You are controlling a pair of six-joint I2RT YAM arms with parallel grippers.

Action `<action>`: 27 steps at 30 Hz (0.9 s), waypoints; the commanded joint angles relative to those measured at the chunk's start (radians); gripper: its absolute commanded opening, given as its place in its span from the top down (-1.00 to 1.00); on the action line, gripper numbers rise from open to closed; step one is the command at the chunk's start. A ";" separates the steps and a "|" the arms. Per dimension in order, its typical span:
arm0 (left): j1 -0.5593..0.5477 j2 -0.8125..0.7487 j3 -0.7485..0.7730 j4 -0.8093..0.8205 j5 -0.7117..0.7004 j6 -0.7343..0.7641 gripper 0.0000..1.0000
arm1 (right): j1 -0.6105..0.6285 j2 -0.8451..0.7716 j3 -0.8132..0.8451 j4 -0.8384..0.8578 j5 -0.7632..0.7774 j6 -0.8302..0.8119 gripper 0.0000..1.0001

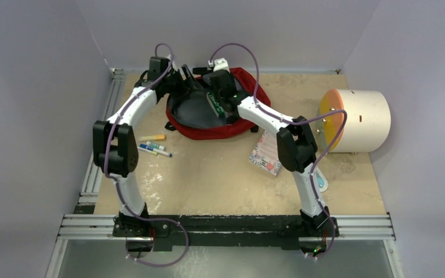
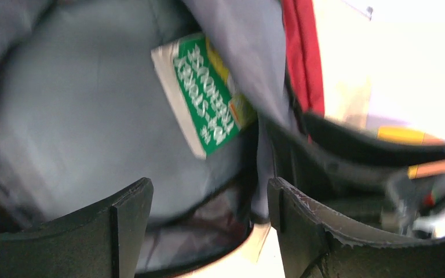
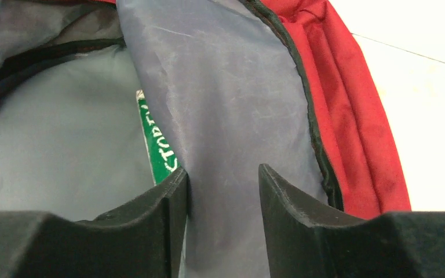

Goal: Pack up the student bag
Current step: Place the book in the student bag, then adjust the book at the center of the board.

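Student bag (image 1: 217,132) lies at the far middle of the bench (image 1: 208,174), mouth open upward so a green book (image 2: 205,95) rests inside on the grey lining; left gripper (image 2: 208,191) and right gripper (image 3: 223,176) stand over it, jaws apart, clamping nothing.

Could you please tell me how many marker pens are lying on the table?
4, all left of the dark-red fabric backpack: a yellow-orange marker pen farthest back, and three marker pens, one green, one blue and one yellow-green, just nearer the arms. Others may be hidden inside the backpack.
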 commanded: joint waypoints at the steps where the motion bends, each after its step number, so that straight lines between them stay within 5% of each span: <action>1: -0.014 -0.185 -0.186 0.073 0.039 0.120 -0.44 | -0.009 -0.071 -0.034 0.040 -0.077 0.029 -0.07; 17: -0.236 -0.648 -0.714 0.172 -0.005 0.153 -0.38 | -0.155 -0.591 -0.684 0.076 -0.092 0.305 -0.49; 27: -0.406 -0.735 -0.896 0.219 -0.044 0.040 -0.37 | -0.368 -0.567 -0.814 0.092 -0.209 0.307 -0.70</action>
